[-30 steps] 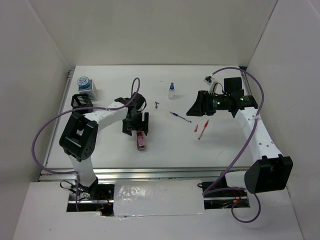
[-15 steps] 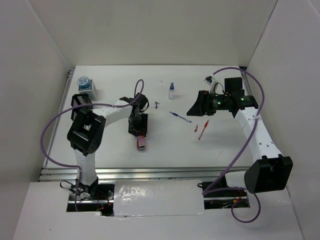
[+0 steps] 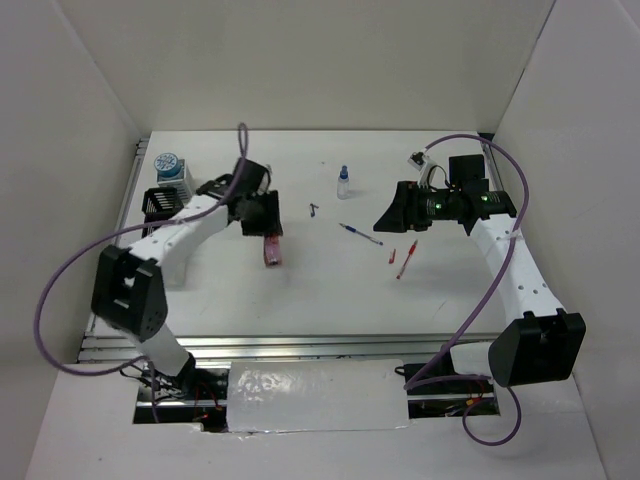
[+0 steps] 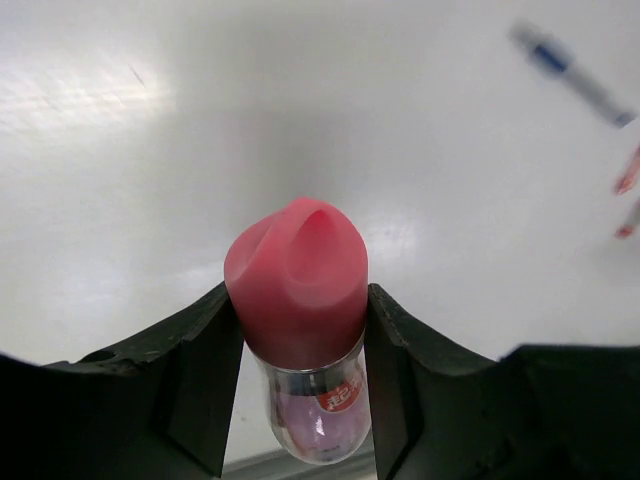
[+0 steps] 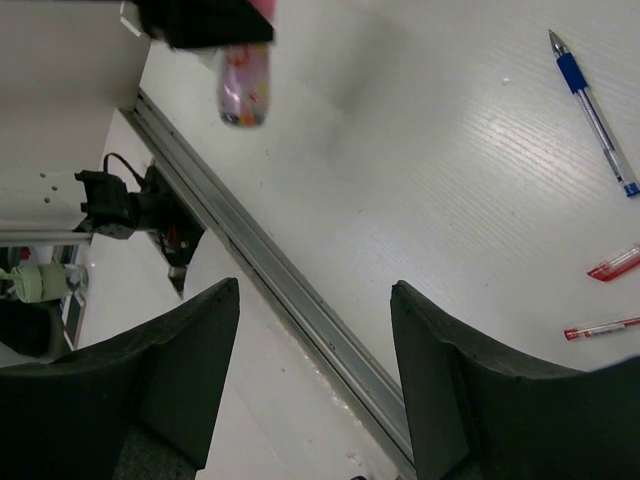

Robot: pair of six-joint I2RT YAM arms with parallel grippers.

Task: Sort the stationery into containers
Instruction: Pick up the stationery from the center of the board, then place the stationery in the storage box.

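Swung back toward the far left, the left gripper [image 4: 300, 300] has carried the small pink-capped bottle away from its earlier spot. Its fingers are pressed against the bottle's sides, and the bottle hangs near the black mesh box [image 3: 160, 201]. Over on the other side the right gripper [image 5: 315, 295] hovers with its jaws wide apart and nothing between them, near the blue pen [image 5: 592, 110]

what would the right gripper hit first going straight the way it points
Probably only bare table ahead of the right gripper; the blue pen lies off to the side, though depth is unclear.
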